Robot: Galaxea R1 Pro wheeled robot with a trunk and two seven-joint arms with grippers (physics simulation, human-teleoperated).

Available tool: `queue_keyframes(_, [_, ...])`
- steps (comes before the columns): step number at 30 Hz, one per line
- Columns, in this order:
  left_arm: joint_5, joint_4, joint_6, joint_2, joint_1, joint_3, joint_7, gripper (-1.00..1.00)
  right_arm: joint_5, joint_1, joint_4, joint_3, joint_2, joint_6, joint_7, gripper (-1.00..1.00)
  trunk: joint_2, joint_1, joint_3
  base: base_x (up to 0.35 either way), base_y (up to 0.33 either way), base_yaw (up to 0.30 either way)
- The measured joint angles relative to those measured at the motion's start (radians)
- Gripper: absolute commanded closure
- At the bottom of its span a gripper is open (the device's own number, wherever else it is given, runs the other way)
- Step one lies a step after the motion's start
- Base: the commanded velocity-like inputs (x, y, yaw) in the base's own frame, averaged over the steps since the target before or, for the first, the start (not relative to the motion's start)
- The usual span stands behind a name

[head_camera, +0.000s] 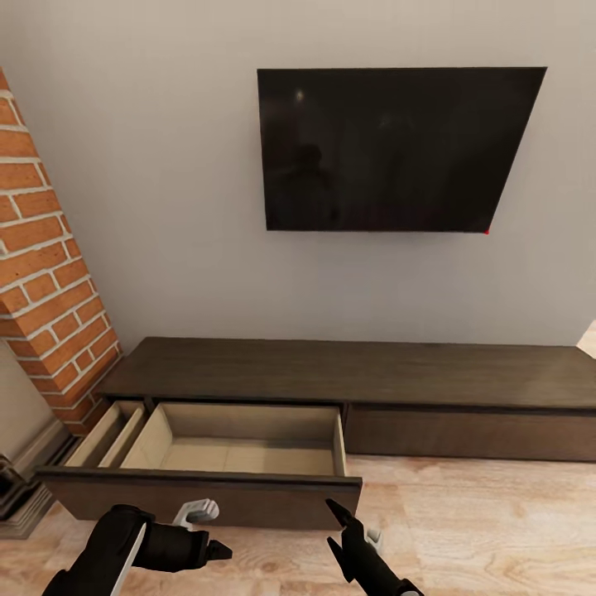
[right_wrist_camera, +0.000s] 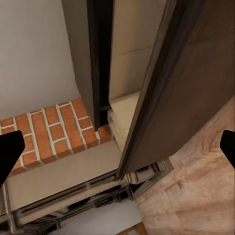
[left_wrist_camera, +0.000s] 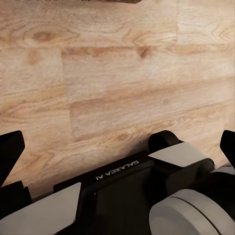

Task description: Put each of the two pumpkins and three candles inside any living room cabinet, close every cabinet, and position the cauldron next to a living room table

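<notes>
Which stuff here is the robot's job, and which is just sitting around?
For the job:
- cabinet, with its open, empty drawer
- left gripper, open
- right gripper, open

Just around:
- TV on the wall
- brick fireplace
- wooden floor

Long dark cabinet against wall, left beige-lined drawer pulled open

Head camera stands back, looking forward and down at the cabinet with its open drawer low in frame. Left wrist camera faces straight down, close over the wood floor. Right wrist camera sits near the drawer front, sharing drawer and brick fireplace with the head view.
</notes>
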Motion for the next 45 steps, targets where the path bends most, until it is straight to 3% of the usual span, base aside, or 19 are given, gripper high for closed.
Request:
queue_keyframes(17, [0.000, 0.000, -0.010, 0.002, 0.000, 0.000, -0.002, -1.00, 0.001, 0.000, 0.001, 0.002, -0.002, 0.001, 0.002, -1.00, 0.014, -0.008, 0.006, -0.070, 0.000, 0.136])
queue_keyframes(25, [0.001, -0.001, -0.011, 0.002, 0.000, 0.000, -0.003, -1.00, 0.003, 0.000, 0.001, 0.002, -0.003, 0.001, 0.002, -1.00, 0.014, -0.008, 0.006, -0.266, 0.092, -0.187])
queue_keyframes(45, [0.003, -0.012, -0.011, 0.002, 0.000, 0.000, -0.006, -1.00, 0.003, 0.000, 0.001, 0.001, -0.003, 0.001, 0.001, -1.00, 0.014, -0.008, 0.006, -0.099, 0.059, -0.121])
